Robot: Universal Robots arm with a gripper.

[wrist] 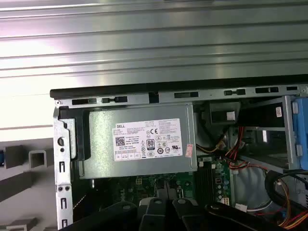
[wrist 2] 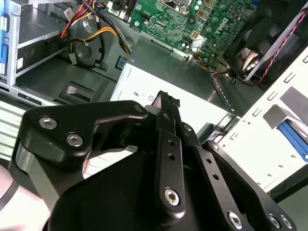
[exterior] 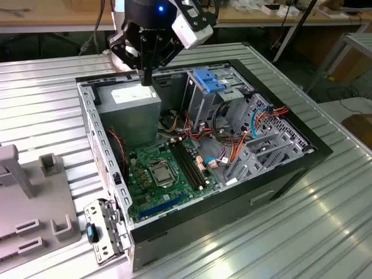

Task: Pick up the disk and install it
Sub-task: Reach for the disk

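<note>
Currently the gripper (exterior: 146,80) is hovering just above the power supply (exterior: 129,104), its fingers seemingly pressed together and carrying nothing. Beyond the case wall (exterior: 96,131), the disk (wrist 2: 292,138) appears to be sitting in the grey fixture (exterior: 35,203), its blue edge showing in the second wrist view. Reaching it cleanly is calling for lift over that wall and fingers squared to the carrier's flat sides.

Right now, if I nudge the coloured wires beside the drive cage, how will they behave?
The coloured wires look thin and loosely looped, so probably floppy and light. They seem tethered at their ends, so may snag.
</note>
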